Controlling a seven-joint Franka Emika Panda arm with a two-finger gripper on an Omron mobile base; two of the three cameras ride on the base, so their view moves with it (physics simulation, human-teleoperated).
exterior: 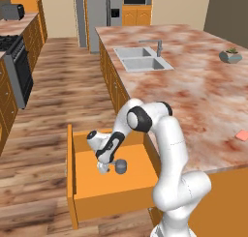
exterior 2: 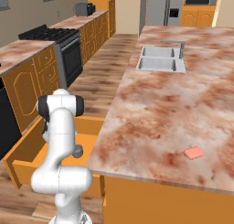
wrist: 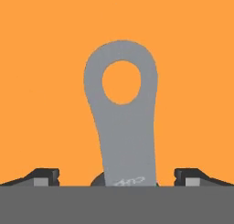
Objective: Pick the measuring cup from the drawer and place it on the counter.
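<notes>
The drawer point(exterior: 104, 187) point(exterior 2: 27, 166) stands pulled out below the counter point(exterior: 193, 96) point(exterior 2: 160, 104), its orange floor point(wrist: 45, 58) bare around the cup. The dull-grey measuring cup point(exterior: 120, 167) point(exterior 2: 78, 151) lies on that floor. In the hand view its flat handle point(wrist: 125, 136), pierced by a round hole, runs up from the bottom edge. My gripper point(exterior: 103, 167) point(wrist: 118, 178) hangs low inside the drawer, open, with one fingertip on each side of the handle and a gap to both. The cup's bowl is hidden under the hand in the hand view.
A grey double sink point(exterior: 143, 58) point(exterior 2: 159, 58) is set in the counter. A pink block point(exterior: 242, 135) point(exterior 2: 194, 152) and a bowl with a plant point(exterior: 230, 55) rest on it. A black stove point(exterior: 12, 62) point(exterior 2: 50, 35) stands across the wooden floor.
</notes>
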